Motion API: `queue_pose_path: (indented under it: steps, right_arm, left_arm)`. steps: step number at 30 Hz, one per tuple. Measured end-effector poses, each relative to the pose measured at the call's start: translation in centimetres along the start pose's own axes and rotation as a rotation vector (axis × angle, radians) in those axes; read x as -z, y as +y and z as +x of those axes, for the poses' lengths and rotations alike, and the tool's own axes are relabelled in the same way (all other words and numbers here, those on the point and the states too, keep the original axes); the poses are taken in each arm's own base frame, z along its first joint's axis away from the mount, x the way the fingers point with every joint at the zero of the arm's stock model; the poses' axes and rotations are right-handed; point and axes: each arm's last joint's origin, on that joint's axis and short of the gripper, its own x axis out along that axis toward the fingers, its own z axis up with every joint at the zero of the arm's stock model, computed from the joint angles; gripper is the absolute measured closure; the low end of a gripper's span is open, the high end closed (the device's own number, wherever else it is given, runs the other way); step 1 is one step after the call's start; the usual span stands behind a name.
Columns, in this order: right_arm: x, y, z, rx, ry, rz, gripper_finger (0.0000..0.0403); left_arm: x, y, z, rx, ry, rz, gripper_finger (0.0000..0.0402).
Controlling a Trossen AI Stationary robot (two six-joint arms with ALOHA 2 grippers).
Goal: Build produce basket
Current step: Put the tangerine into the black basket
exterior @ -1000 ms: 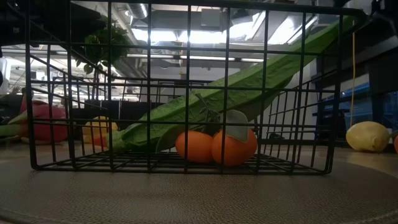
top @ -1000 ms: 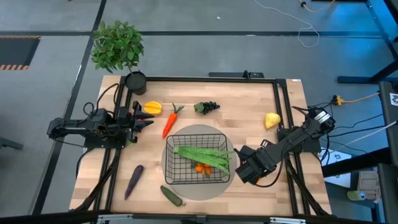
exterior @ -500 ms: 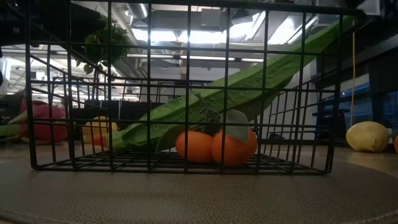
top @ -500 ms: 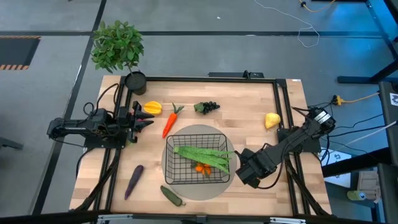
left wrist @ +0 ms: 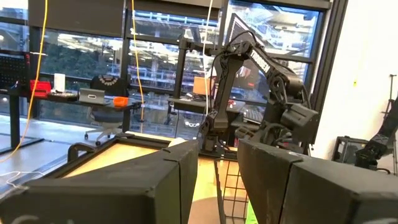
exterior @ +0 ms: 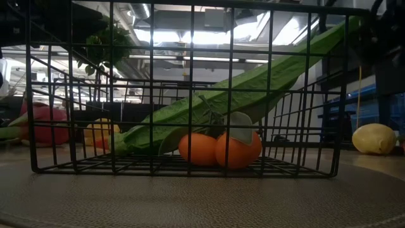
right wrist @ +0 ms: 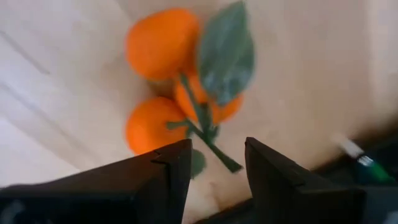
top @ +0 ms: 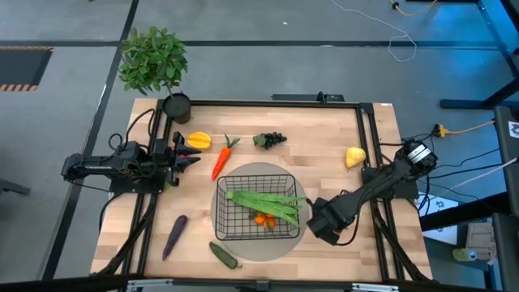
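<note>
So here's how our table looked. The basket (top: 258, 209) sat on the round grey mat (top: 243, 248) with two things in it: the green beans (top: 264, 201) lying across it, one end propped on its right rim, and a bunch of tangerines (top: 263, 218) on its floor under them.

The right gripper (top: 318, 225) hung just off the basket's right side, tipped down at the wood. Through its wrist camera we saw its fingers (right wrist: 163, 177) parted with nothing between them, and a second bunch, the loose tangerines (right wrist: 163, 43), lying on the bare wood right below. It wasn't touching them as far as we could tell.

The left gripper (top: 188, 158) waited well off to the basket's left and a bit beyond it, claw moderately parted and empty.

The rest of the produce was still scattered outside:
- carrot (top: 221, 158) just past the basket's far-left corner
- yellow pepper (top: 199, 140) farther out the same way
- grapes (top: 272, 139) beyond the far side
- lemon (top: 354, 156) off to the far right
- eggplant (top: 174, 236) on the near left
- cucumber (top: 225, 255) near the near-left corner, at the mat's edge

From table level we also spotted the dragon fruit (exterior: 44, 125) behind the basket on its left. The potted plant (top: 152, 61) stood on the table near its far-left corner.
</note>
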Motion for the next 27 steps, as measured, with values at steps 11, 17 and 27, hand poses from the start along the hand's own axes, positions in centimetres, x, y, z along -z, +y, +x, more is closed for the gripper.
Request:
queue_pose_path:
  steps: [11, 17, 27]
  right_arm:
    - [-0.45, 0.67, -0.09, -0.062, -0.058, -0.011, 0.0266]
    - [-0.74, 0.58, -0.13, -0.068, -0.061, 0.001, 0.0266]
    - [-0.72, 0.55, -0.09, -0.065, -0.059, 0.001, 0.0266]
  left_arm:
    - [-0.01, 0.00, 0.00, 0.000, -0.001, 0.000, 0.0296]
    - [-0.04, 0.00, 0.00, 0.000, -0.004, 0.000, 0.0296]
    - [-0.06, -0.01, 0.00, 0.000, -0.005, 0.000, 0.0296]
